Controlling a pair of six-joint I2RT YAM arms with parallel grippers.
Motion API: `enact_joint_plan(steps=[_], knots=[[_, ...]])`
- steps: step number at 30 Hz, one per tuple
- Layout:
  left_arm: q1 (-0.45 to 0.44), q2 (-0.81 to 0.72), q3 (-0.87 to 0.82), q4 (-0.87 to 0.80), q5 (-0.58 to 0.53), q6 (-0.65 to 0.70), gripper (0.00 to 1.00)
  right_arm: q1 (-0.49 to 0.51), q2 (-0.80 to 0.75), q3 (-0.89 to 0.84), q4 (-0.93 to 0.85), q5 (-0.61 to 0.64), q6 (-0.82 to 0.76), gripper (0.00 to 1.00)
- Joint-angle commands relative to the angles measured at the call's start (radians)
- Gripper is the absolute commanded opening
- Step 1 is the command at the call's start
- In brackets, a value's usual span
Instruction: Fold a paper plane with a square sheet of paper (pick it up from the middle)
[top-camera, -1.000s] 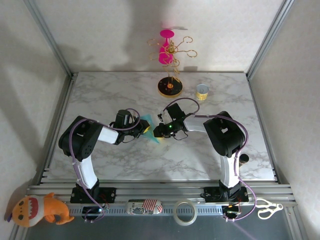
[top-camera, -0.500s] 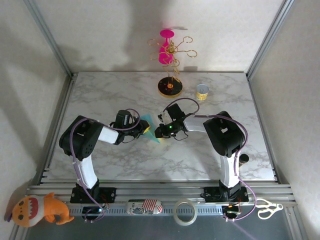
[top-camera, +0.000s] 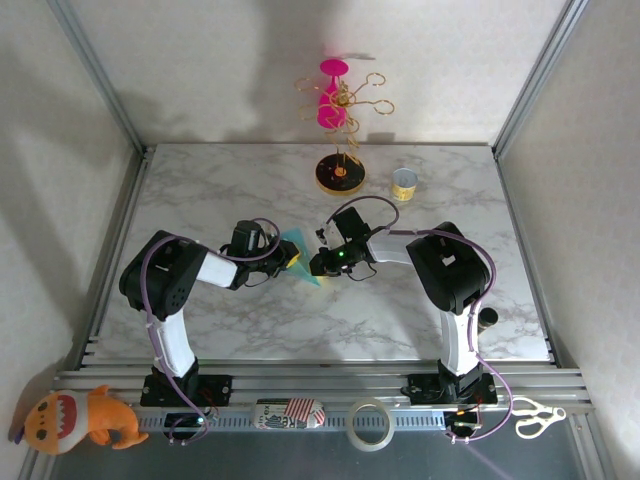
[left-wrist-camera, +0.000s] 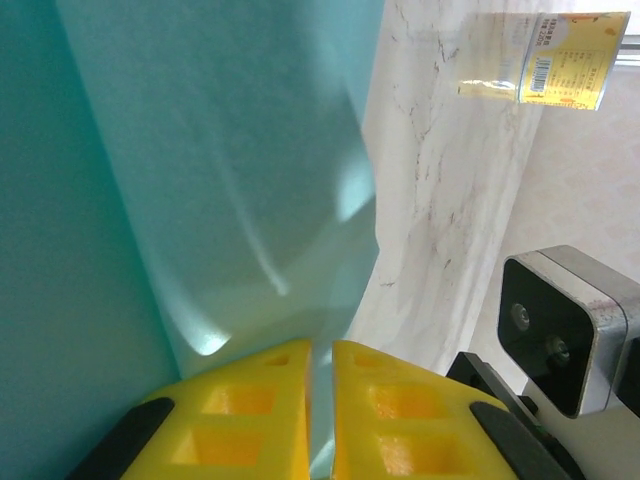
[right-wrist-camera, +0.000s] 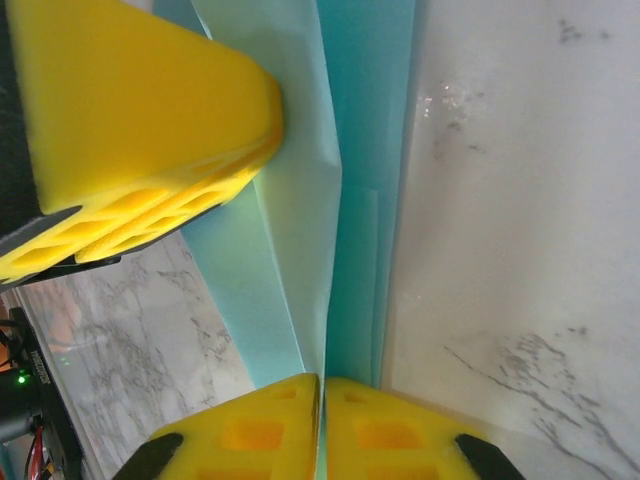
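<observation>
Paper sheet (top-camera: 303, 262), teal and partly folded, at the middle of the table (top-camera: 450, 190), pinched at opposite edges by left gripper (left-wrist-camera: 320, 352) and right gripper (right-wrist-camera: 322, 385); thin and limp, it likely creases easily and is best held along folded edges

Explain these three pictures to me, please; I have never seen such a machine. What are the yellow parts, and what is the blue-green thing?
This is a robot with two arms bolted to a marble table. One picture looks down from above and behind them; the other two come from a camera on each wrist, so each shows its own yellow fingers at the bottom. The left gripper and the right gripper are both shut on the teal paper, partly folded, near the table's middle. Farther back stand a yellow can and a stand with a round black-and-yellow base.
</observation>
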Motion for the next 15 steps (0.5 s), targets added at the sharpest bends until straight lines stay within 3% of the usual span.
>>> enact_joint_plan(steps=[1,4,15], knots=[[0.007,0.024,0.018,-0.001,0.020,0.028,0.14,-0.005,0.036,-0.021,-0.028,0.035,-0.011,0.16],[0.007,0.026,0.023,-0.001,0.022,0.032,0.14,-0.006,0.039,-0.024,-0.030,0.044,-0.013,0.18],[0.019,-0.020,0.015,0.019,0.018,0.027,0.17,-0.007,0.047,-0.062,-0.001,0.099,-0.007,0.08]])
